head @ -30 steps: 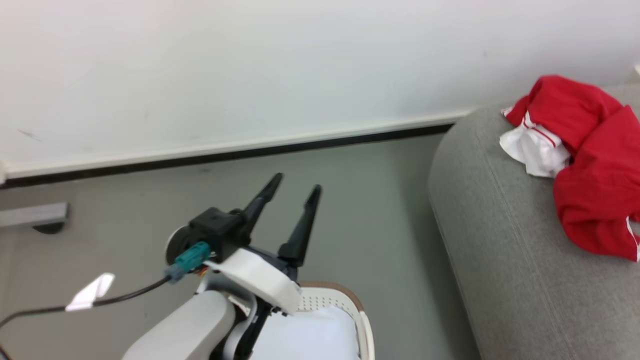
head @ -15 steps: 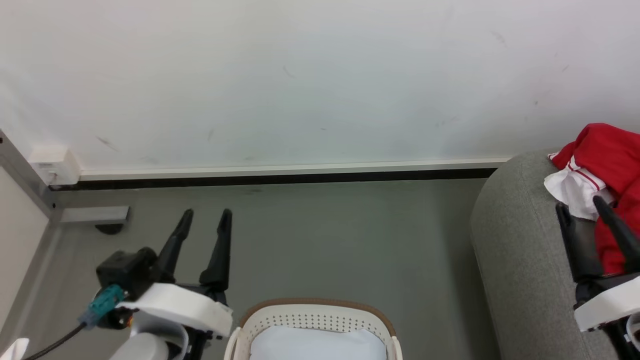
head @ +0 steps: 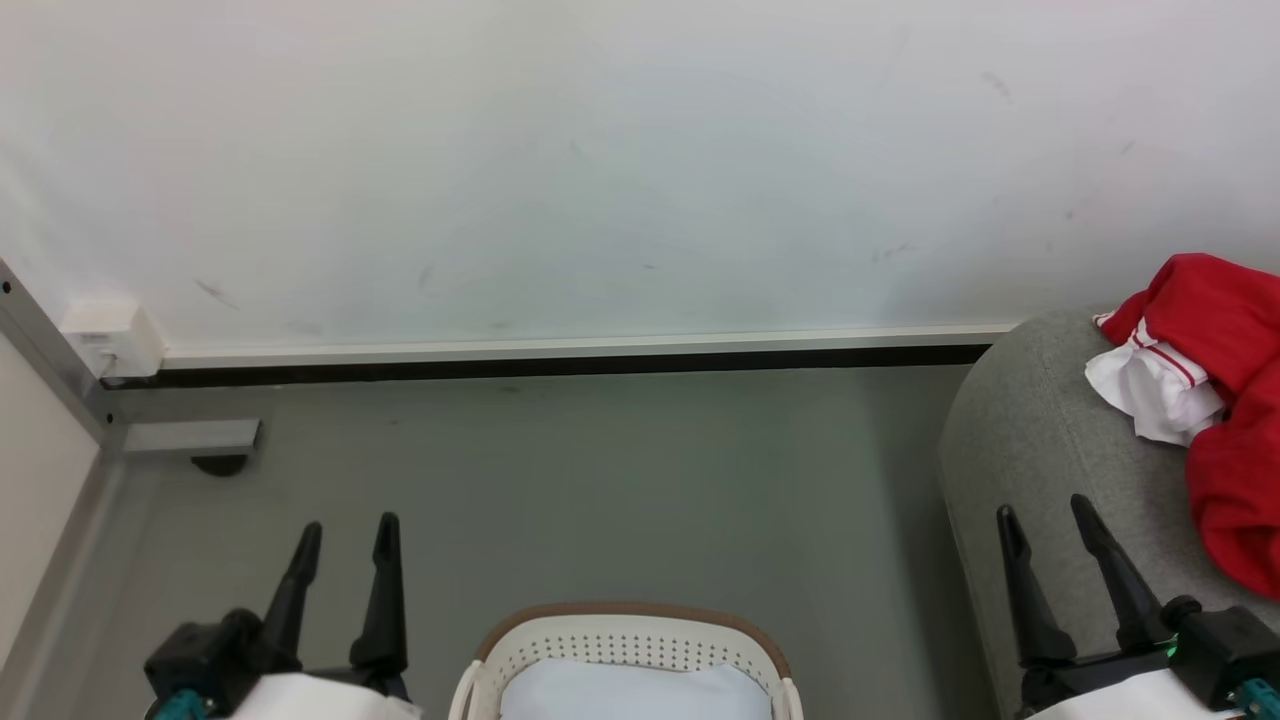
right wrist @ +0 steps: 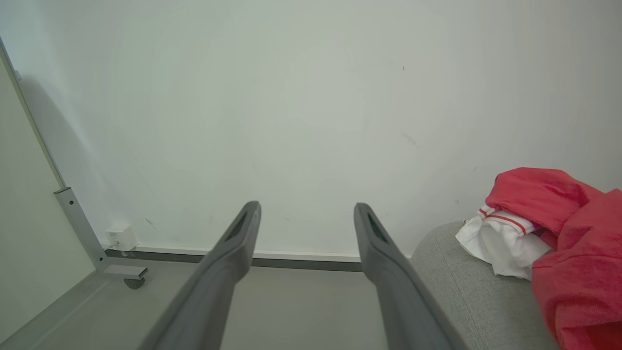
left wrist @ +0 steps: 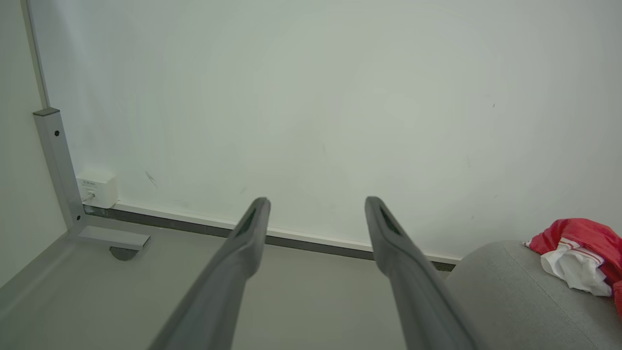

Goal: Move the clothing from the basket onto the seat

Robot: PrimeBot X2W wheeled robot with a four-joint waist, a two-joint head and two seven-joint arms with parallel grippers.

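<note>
The red clothing [head: 1228, 400] with white panels and striped trim lies piled on the grey seat [head: 1040, 450] at the right edge; it also appears as clothing [right wrist: 559, 228] on the seat [right wrist: 466, 287] in the right wrist view and clothing [left wrist: 578, 250] in the left wrist view. The white basket [head: 625, 640] with a brown rim stands at the bottom centre, a pale blue-white sheet [head: 625, 695] inside it. My left gripper [head: 345, 530] is open at the lower left, nothing between its fingers. My right gripper [head: 1045, 512] is open over the seat's near edge, empty, short of the clothing.
Grey floor [head: 600, 480] runs to a white wall with a dark baseboard [head: 560, 365]. A metal frame foot [head: 190, 440] and a small white box [head: 110, 335] sit in the left corner beside a pale panel.
The head camera has swung left, bringing the basket to centre. Both grippers have drawn back to the lower corners; the right one has come away from the clothing, still open.
</note>
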